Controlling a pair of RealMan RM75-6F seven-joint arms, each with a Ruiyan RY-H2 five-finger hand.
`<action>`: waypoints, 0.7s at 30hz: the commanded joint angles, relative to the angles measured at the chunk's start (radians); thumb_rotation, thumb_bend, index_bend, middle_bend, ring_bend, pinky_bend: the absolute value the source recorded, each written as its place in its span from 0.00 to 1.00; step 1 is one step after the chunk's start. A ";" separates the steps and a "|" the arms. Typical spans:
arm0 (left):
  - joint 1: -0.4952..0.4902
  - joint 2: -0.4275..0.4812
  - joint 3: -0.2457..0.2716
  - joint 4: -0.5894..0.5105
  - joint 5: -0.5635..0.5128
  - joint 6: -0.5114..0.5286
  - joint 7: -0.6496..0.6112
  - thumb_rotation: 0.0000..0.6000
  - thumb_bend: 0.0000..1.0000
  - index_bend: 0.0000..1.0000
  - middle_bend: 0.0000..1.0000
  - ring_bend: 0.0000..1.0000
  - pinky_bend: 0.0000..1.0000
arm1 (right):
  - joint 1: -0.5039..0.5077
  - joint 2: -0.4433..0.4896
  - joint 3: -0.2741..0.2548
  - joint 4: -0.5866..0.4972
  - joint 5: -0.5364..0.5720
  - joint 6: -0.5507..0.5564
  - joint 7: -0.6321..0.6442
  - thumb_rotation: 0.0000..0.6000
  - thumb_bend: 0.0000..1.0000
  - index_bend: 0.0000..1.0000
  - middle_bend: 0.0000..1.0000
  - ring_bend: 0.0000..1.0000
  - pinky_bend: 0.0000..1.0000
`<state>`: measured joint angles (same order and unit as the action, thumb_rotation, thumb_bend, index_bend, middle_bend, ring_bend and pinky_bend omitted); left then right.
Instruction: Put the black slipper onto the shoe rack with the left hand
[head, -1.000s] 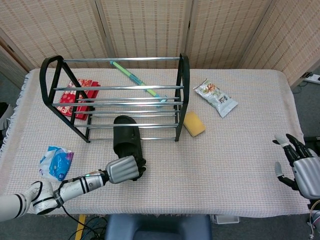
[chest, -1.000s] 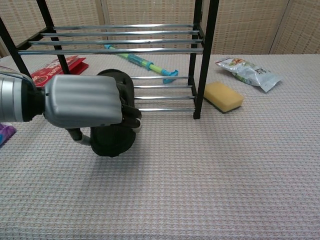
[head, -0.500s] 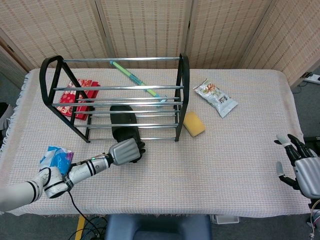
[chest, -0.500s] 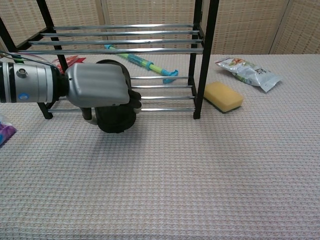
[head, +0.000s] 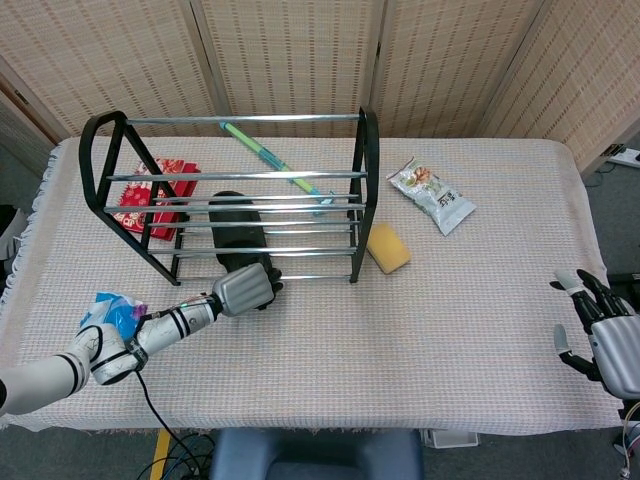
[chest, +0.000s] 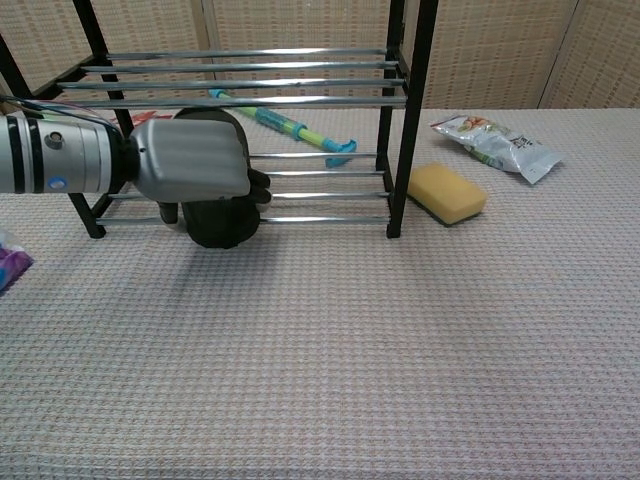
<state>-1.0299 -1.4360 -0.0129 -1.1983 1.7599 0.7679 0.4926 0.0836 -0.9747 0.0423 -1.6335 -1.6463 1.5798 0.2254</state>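
The black slipper (head: 236, 230) lies lengthwise on the lower bars of the black shoe rack (head: 366, 170), its heel (chest: 222, 228) just past the front bar. My left hand (head: 244, 289) grips that heel from the front, fingers curled round it; the chest view shows the same left hand (chest: 190, 160) covering most of the slipper. Far off at the table's right edge, my right hand (head: 600, 335) hangs with fingers apart and nothing in it.
A yellow sponge (head: 388, 247) lies just right of the rack, a snack packet (head: 431, 194) further back right. A red packet (head: 150, 195) and a blue-green tube (head: 272, 161) lie under and behind the rack. A blue-white bag (head: 108, 315) sits by my left forearm.
My left hand has carried the slipper away from me, from above the table in front of the rack onto its lower bars. The right hand has barely moved.
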 joint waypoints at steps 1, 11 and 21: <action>-0.003 -0.008 0.002 0.012 -0.005 0.000 0.007 1.00 0.21 0.77 0.69 0.53 0.59 | 0.000 0.001 0.000 -0.001 0.000 0.001 0.002 1.00 0.60 0.03 0.21 0.10 0.16; 0.009 -0.009 -0.015 0.013 -0.082 -0.040 0.132 1.00 0.21 0.52 0.43 0.31 0.49 | -0.003 0.002 0.000 0.002 0.002 0.004 0.006 1.00 0.60 0.03 0.21 0.10 0.16; 0.036 0.013 -0.038 -0.071 -0.206 -0.083 0.333 1.00 0.21 0.30 0.25 0.18 0.43 | -0.006 0.002 0.000 0.004 0.000 0.008 0.010 1.00 0.60 0.03 0.21 0.10 0.16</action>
<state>-1.0012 -1.4287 -0.0461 -1.2511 1.5733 0.6929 0.8039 0.0777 -0.9725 0.0426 -1.6296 -1.6466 1.5881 0.2352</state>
